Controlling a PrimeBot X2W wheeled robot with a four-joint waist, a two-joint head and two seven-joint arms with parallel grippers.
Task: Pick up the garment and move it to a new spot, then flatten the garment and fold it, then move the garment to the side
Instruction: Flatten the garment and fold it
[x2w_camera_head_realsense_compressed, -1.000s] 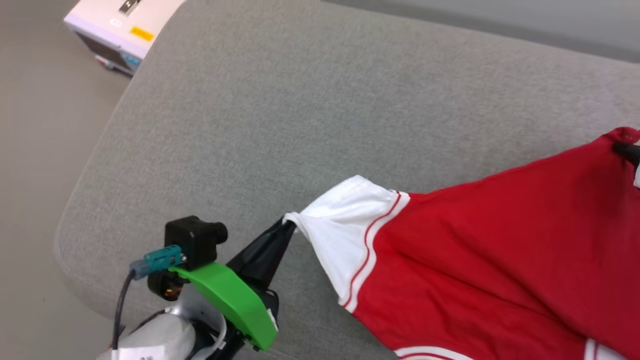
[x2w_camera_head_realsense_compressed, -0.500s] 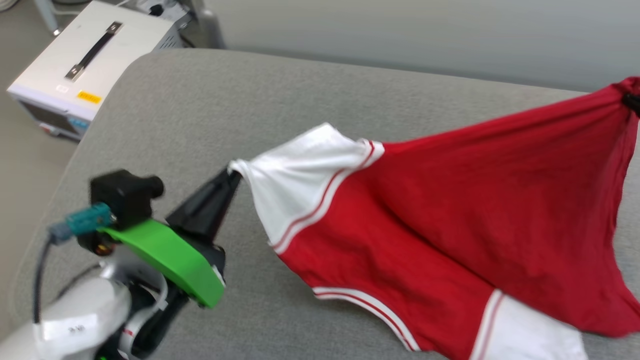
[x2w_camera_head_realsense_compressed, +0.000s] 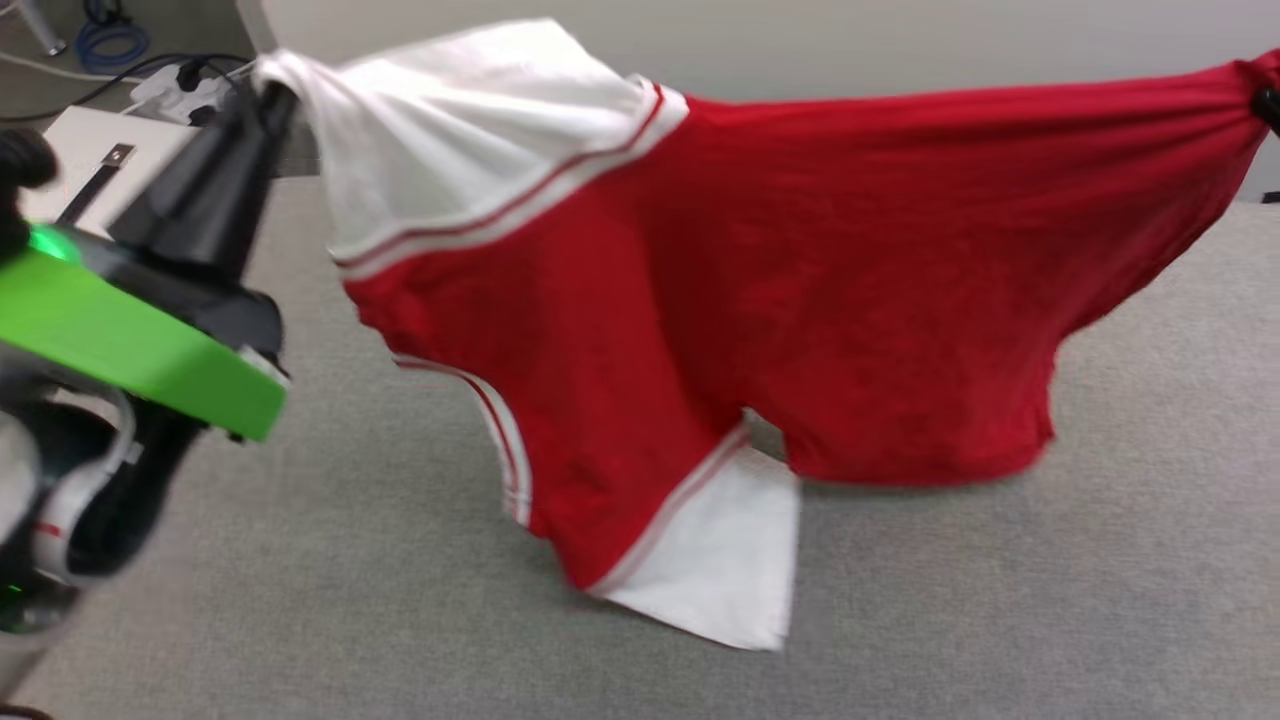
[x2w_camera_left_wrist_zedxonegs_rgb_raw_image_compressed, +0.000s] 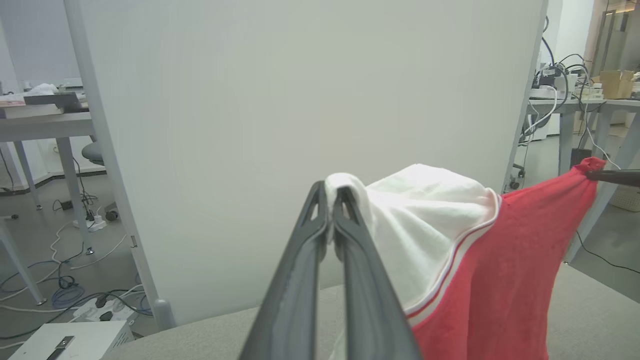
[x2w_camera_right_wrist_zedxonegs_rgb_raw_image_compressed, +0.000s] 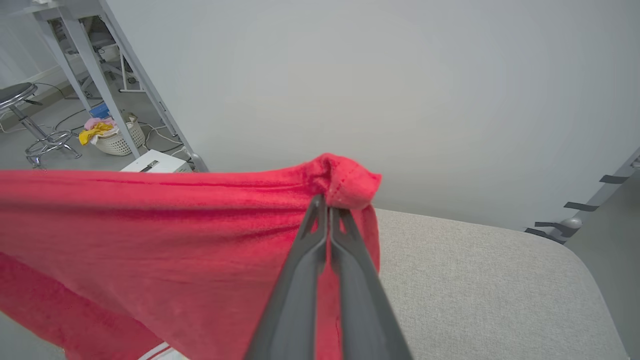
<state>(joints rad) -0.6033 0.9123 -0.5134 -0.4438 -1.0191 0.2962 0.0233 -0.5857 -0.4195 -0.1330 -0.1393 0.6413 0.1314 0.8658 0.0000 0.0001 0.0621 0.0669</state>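
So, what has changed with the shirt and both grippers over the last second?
The garment has been lifted: earlier it lay low across the grey cushion, now it hangs stretched between the left gripper and the right gripper, its lower white sleeve near the cushion. The head camera moved too. Unchanged: left gripper shut on the upper white sleeve, right on a red corner.

- garment (x2w_camera_head_realsense_compressed: 760, 270): red T-shirt, white sleeves, red-white striped trim
- held up, stretched taut between one white sleeve tip and a red corner
- other sleeve hangs down
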